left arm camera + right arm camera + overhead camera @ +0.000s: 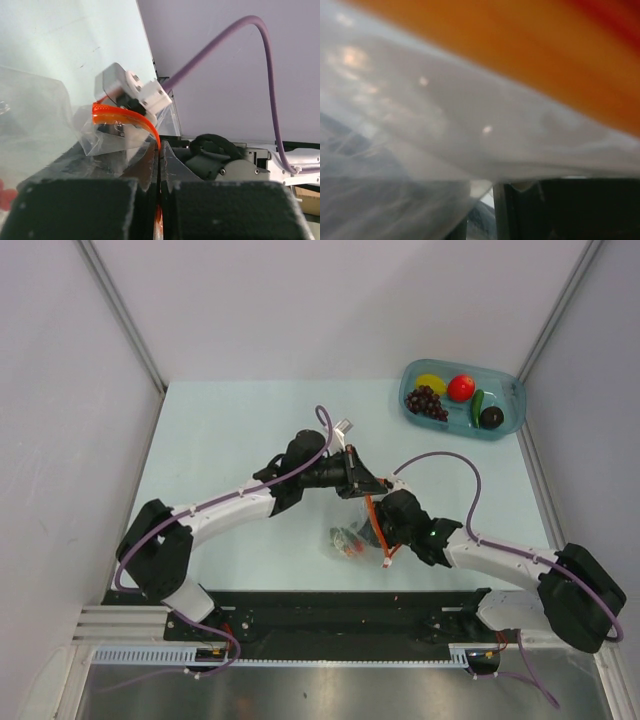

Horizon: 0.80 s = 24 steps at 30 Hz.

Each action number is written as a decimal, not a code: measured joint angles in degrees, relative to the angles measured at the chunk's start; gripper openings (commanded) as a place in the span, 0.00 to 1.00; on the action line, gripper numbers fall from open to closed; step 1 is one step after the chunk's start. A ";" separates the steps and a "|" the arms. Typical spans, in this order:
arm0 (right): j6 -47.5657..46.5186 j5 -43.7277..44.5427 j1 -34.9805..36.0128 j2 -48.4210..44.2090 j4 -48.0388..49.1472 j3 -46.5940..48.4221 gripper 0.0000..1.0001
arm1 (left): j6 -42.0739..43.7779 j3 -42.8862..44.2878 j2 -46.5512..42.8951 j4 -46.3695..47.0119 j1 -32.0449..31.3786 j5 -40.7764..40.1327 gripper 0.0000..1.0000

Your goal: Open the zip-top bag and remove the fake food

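Pinching bag [350,538] by its orange strip [125,117] with left claw [159,150], clamped tight; right claw [380,532] buried in film, slightly open. Held between both, over mid-tabletop [230,430]. Likely light, limp, slippery: grip strip, not film.

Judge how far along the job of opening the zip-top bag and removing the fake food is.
Done: no fake food taken out of the bag yet. In hand: the left tool is shut on the zip-top bag's orange strip; the right tool is at the strip too, grip unclear. Left: small coloured bits show inside the bag and look due to come out.
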 measured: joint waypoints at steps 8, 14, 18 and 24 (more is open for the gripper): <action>-2.56 -3.80 -1.77 4.52 2.89 -0.04 0.53 | -0.81 -0.52 1.09 1.09 -0.02 0.00 0.00; -3.93 -5.64 -2.01 9.70 5.97 -0.04 0.55 | -0.72 -1.73 1.22 1.33 -0.02 -0.13 0.00; -4.55 -6.62 -1.97 12.74 7.74 0.00 0.54 | -0.70 -3.21 1.36 1.31 -0.02 -0.39 0.00; -5.31 -7.69 -2.08 13.79 9.42 -0.02 0.33 | -0.72 -4.72 1.36 1.92 0.00 -0.44 0.00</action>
